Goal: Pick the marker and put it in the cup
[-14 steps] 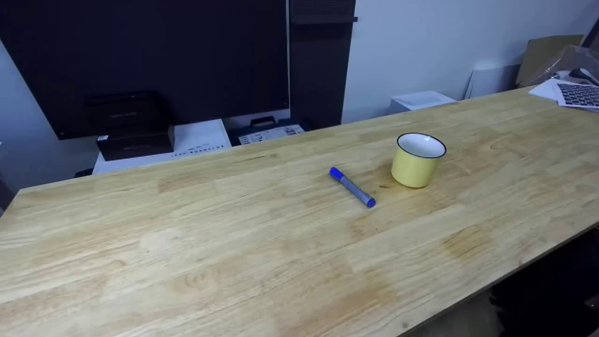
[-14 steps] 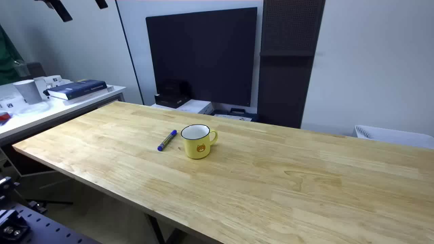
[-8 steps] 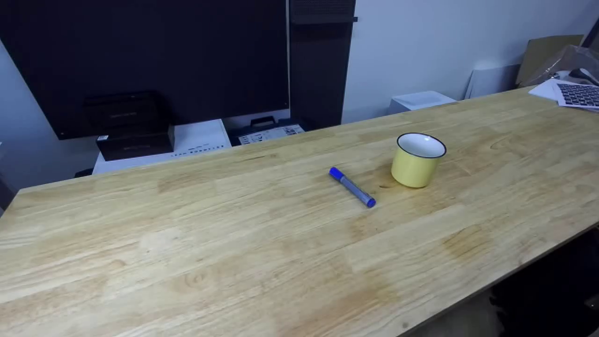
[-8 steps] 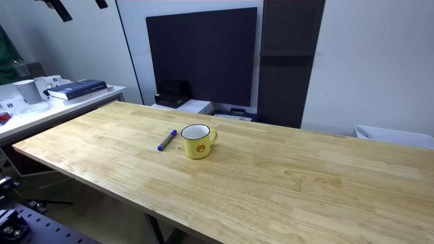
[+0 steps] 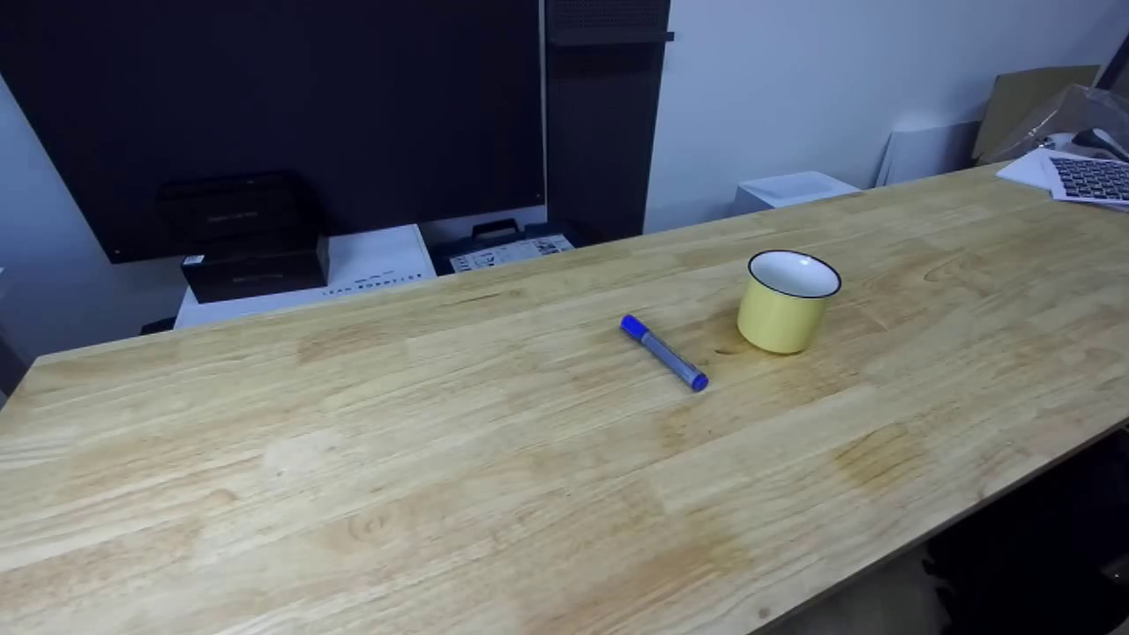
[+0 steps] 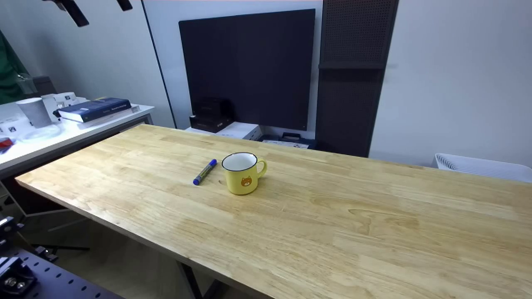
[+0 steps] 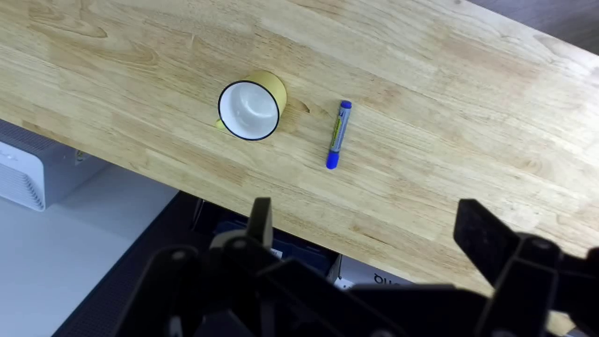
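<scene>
Along the wall [image 6: 457,83] runs your wooden bench [image 6: 353,232], which you also see from above in the wrist view. Past its wall-side long edge you have a wide black panel [image 6: 249,66] in both exterior views, and just past its short end a white table [image 6: 143,110] shows in an exterior view.

Your gripper [image 7: 362,210] hangs well above the level of the bench top, apart from everything on it. Its fingers [image 6: 76,14] come into an exterior view at the top; in the wrist view you find them spread wide, holding nothing.

Between the two long edges, well in from both, your pale-yellow cup [image 5: 785,313] stands upright. Its handle [image 6: 264,166] points away from the short end.

Near the cup, but not touching it, your marker [image 5: 668,357] lies flat on the bench, on the side toward the short end. It lies crosswise, its blue cap [image 5: 632,326] toward the wall-side edge and its other blue end toward the opposite long edge. On the cup's side, a small orange animal face [image 6: 246,181] shows in an exterior view.
</scene>
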Action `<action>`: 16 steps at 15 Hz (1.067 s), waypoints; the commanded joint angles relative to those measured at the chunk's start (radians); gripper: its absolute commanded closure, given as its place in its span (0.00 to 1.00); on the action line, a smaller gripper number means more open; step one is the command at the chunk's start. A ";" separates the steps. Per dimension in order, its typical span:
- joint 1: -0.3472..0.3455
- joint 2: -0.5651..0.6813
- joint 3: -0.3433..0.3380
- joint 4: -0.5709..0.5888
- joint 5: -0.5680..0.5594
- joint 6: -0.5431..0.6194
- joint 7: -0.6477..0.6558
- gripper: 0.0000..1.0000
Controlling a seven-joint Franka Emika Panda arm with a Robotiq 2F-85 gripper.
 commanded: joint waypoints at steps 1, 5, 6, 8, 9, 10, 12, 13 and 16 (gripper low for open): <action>-0.030 0.045 -0.005 -0.014 -0.046 0.079 0.047 0.00; -0.089 0.177 -0.032 -0.036 -0.073 0.275 0.069 0.00; -0.106 0.225 -0.036 -0.033 -0.086 0.318 0.073 0.00; -0.132 0.330 -0.039 -0.009 -0.107 0.373 0.081 0.00; -0.143 0.378 -0.037 0.005 -0.118 0.392 0.088 0.00; -0.150 0.425 -0.037 0.018 -0.127 0.409 0.096 0.00; -0.157 0.509 -0.037 0.047 -0.154 0.430 0.116 0.00; -0.160 0.552 -0.036 0.066 -0.179 0.435 0.136 0.00; -0.151 0.661 -0.048 0.130 -0.279 0.421 0.224 0.00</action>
